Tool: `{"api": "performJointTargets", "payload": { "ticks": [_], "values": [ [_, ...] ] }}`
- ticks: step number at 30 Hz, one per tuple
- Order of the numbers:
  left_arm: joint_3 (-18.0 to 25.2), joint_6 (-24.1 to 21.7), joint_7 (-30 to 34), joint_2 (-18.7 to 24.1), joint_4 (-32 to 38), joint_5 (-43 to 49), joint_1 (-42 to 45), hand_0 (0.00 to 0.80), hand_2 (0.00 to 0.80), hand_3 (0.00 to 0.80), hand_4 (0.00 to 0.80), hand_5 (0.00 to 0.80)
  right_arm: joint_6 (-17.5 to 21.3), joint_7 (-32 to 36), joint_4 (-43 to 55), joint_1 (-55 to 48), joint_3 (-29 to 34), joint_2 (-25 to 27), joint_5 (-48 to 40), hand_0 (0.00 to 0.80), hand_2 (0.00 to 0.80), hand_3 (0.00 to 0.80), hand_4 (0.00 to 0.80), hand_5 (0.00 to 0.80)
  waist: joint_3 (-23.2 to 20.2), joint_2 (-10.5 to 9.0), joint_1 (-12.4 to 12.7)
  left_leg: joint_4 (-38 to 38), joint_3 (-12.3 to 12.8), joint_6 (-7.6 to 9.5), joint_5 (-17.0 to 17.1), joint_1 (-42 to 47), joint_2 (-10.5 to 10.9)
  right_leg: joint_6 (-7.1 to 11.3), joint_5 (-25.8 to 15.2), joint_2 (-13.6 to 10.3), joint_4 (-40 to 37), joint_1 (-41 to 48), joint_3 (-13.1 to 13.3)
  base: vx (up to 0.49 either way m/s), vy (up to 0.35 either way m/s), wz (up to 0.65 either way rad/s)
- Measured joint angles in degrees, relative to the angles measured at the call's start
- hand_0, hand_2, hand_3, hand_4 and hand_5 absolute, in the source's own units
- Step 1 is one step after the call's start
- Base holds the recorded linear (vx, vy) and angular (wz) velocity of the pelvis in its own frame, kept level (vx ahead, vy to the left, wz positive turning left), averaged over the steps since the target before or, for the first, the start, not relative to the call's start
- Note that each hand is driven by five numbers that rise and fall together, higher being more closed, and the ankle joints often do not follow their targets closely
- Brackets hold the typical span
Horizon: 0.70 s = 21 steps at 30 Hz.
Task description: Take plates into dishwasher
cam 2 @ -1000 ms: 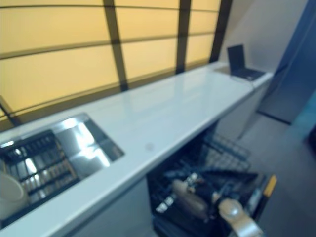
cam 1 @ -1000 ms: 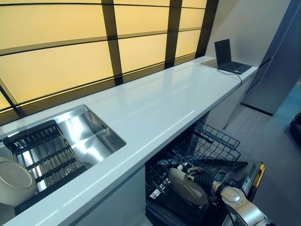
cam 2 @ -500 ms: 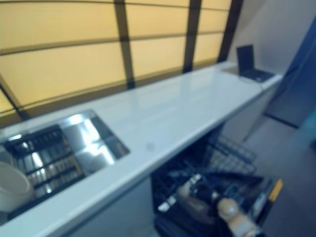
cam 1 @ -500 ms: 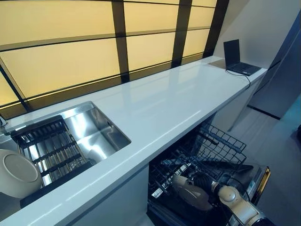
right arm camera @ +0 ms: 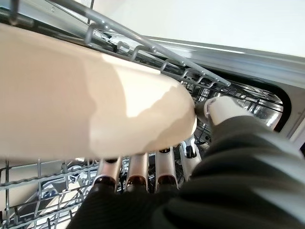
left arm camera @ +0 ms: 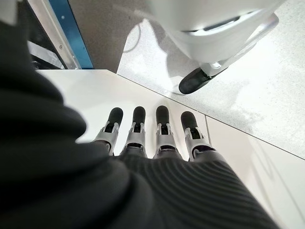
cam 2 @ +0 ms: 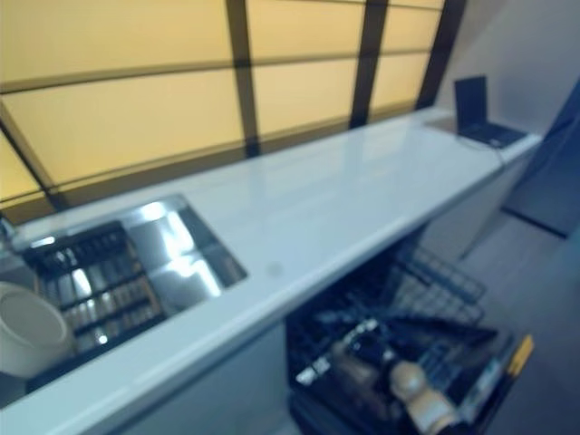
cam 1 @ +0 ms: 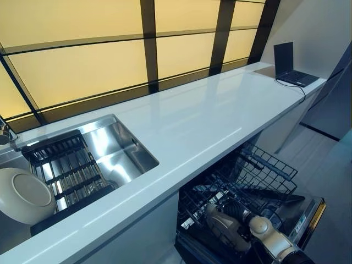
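Note:
A beige plate [cam 1: 221,232] stands tilted inside the black wire lower rack [cam 1: 258,171] of the open dishwasher under the counter. My right hand [cam 1: 238,210] is shut on it. In the right wrist view the plate [right arm camera: 81,100] lies across the fingers [right arm camera: 138,174], and the thumb [right arm camera: 220,108] presses its rim. A second pale plate [cam 1: 23,196] leans in the dark dish rack [cam 1: 66,168] in the sink at the left. My left hand [left arm camera: 157,131] shows only in the left wrist view, with straight fingers over the floor and nothing in it.
The steel sink [cam 1: 125,149] is set into the long white counter [cam 1: 209,113]. A laptop [cam 1: 291,69] sits at the counter's far right end. The dishwasher door [cam 1: 308,214] hangs open below the rack. A chair base [left arm camera: 209,71] stands on the floor.
The camera has shifted, so the whole scene has slid. My right hand still holds the beige plate in the lower rack, a little lower than before.

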<state>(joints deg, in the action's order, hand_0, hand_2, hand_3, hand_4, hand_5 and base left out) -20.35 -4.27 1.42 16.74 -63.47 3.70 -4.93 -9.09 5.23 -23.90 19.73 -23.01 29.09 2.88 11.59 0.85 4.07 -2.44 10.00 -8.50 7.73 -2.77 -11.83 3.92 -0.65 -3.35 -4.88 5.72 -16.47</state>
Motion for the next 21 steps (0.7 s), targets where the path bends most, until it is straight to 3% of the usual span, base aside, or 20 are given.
{"api": "performJointTargets", "payload": {
  "ticks": [21],
  "values": [
    [-2.2, 0.1, 0.2, 0.0, 0.7, 0.0, -1.3, 0.000, 0.000, 0.000, 0.000, 0.000, -1.0, -3.2, -5.9, 3.3, -0.4, -3.7, 0.0, 0.800, 0.800, 0.800, 0.800, 0.800, 0.3, 0.54, 0.4, 0.1, -1.3, 0.10, 0.1, -1.0, 0.3, 0.10, 0.1, -0.1, 0.0, -0.3, -0.7, 0.001, -0.001, 0.01]
  ]
}}
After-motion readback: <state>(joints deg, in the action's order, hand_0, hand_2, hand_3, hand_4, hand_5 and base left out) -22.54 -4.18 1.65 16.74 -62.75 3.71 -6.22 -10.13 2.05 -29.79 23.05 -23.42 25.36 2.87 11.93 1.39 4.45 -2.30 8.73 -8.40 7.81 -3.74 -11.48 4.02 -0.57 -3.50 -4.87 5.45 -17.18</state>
